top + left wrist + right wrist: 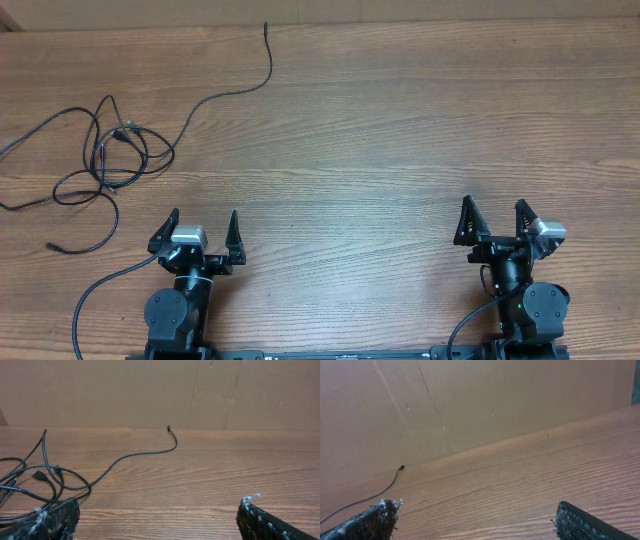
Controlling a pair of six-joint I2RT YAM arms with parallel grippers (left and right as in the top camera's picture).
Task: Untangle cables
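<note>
Two claws on watch, both spread wide and empty. We take the left gripper [203,215] as our mark: its fingers stand fully apart over bare table [380,120], touching no cord. The right gripper [494,203] sits well apart to the right of it, level with it, jaws likewise wide, nothing between them. The cables [122,131] lie beyond the left gripper and off to its left, near but not touching it. They are thin black cords heaped in a loose knot of overlapping loops, with a small plug showing in the middle of the heap. We cannot tell how many cords make up the knot. One strand [232,93] leaves the heap and runs away from the left gripper, up and to the right in a long curve, and its tip [265,25] lies far beyond the gripper. Another end curls out nearer, just left of the gripper. Two more cords run off the frame's left edge. From the left wrist we see the left gripper [157,505] with its fingers at the two lower corners. The cables [38,476] lie ahead to its left, and the strand's tip [168,427] lies at the foot of the brown wall [150,390]. From the right wrist, the right gripper [476,507] frames only wood grain. That same tip [402,467] sits far off on the left gripper's side.
</note>
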